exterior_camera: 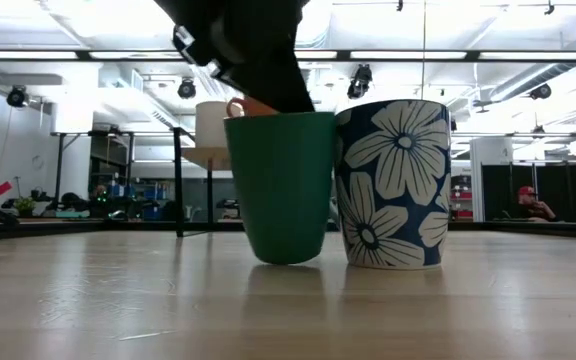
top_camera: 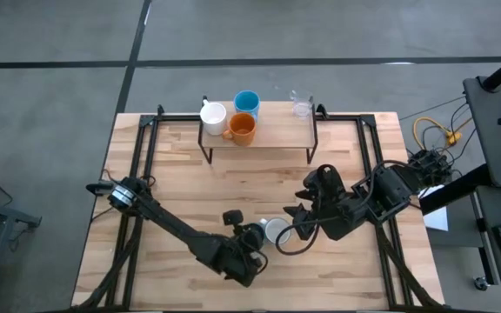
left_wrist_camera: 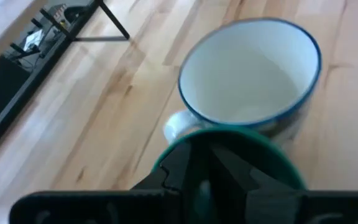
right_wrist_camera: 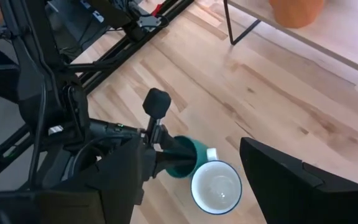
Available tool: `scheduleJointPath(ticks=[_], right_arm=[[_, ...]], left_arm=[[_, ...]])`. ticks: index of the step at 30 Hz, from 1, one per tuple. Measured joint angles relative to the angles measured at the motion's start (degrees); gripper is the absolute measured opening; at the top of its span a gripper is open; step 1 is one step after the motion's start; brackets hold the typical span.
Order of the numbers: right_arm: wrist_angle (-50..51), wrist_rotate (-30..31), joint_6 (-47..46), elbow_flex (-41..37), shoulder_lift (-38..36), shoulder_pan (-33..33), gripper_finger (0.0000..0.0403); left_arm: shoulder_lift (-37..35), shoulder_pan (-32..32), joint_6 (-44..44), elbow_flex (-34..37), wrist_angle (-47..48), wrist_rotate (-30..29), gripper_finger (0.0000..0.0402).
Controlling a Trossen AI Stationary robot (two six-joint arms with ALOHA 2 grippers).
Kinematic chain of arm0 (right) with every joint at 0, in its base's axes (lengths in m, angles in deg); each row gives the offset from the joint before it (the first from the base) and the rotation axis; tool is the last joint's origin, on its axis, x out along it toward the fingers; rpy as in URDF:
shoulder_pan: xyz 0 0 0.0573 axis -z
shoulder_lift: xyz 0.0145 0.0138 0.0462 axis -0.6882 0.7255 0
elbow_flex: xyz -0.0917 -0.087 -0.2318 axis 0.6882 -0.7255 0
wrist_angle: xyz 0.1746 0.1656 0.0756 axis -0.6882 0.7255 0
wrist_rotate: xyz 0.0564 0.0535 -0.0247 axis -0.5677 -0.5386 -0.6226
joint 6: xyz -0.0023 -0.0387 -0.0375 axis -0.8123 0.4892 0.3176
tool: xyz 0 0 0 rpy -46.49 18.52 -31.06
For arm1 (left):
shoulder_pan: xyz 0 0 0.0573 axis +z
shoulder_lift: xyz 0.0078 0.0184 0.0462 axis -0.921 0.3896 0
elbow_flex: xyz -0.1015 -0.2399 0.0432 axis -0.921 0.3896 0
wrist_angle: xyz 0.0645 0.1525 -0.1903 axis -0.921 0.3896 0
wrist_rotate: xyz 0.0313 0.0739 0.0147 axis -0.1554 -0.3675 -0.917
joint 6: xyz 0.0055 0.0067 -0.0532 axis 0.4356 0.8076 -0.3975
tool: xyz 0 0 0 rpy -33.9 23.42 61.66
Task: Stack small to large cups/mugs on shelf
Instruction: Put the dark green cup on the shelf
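The dark green cup [exterior_camera: 283,185] stands upright on the table's near middle, touching a dark blue mug with white flowers [exterior_camera: 393,185], which stands on its base to its right. My left gripper [top_camera: 252,235] comes down on the green cup [left_wrist_camera: 278,158] and is shut on its rim. My right gripper [top_camera: 303,221] hangs open and empty just right of the flowered mug [right_wrist_camera: 216,186], above it. A white mug [top_camera: 213,115], a light blue mug [top_camera: 247,102], an orange mug [top_camera: 243,129] and a clear glass [top_camera: 301,106] stand on the shelf [top_camera: 277,132]. My left gripper holds the green cup by its rim [left_wrist_camera: 166,155] on the side away from the flowered mug, slanting down from above. It looks like one finger [left_wrist_camera: 188,165] inside and one outside; the gripper body hides much of it. The cup stands upright on the table.
The shelf stands at the table's far middle on thin black legs [top_camera: 209,149]. Black frame rails [top_camera: 137,156] run along the table's left and right sides. Bare wood lies between the shelf and the two cups.
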Motion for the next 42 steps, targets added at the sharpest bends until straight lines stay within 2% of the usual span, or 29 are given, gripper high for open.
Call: scheduleJointPath(ticks=[11, 15, 20, 23, 29, 32, 36, 42], right_arm=[[1.29, 0.02, 1.07, 0.00, 0.00, 0.00, 0.0260], [1.34, 0.02, 1.84, 0.00, -0.02, 0.02, 0.0260], [1.44, -1.12, 4.52, 0.00, -0.20, 0.02, 0.0260], [1.34, -7.99, 9.36, -0.11, 0.20, 0.55, 0.0260], [-1.52, -28.88, 27.38, -0.22, 4.80, 3.35, 0.0260], [-3.29, -36.11, 36.82, -0.22, 7.95, 5.42, 0.0260], [-3.74, -37.32, 46.75, -0.22, 12.29, 8.21, 0.0260], [-3.51, -38.25, 59.27, -0.22, 18.27, 11.14, 0.0253]], left_arm=[[-2.22, 2.30, 3.73, 0.00, 0.09, 1.76, 0.0038], [-6.75, 2.54, 9.11, 0.05, 0.21, 2.01, 0.0038], [-16.71, 2.52, 15.44, -0.10, 4.07, 1.66, 0.0038], [-25.09, 2.54, 19.13, -0.13, 6.27, 3.79, 0.0038], [-40.98, 3.37, 20.37, 0.07, 7.30, 16.82, 0.0038], [-45.67, 2.96, 19.62, 0.07, 7.54, 17.68, 0.0038], [-47.43, 0.59, 18.18, -0.53, 12.61, 18.18, 0.0038], [-44.83, -0.03, 7.78, -1.64, 27.83, 27.44, 0.0038]])
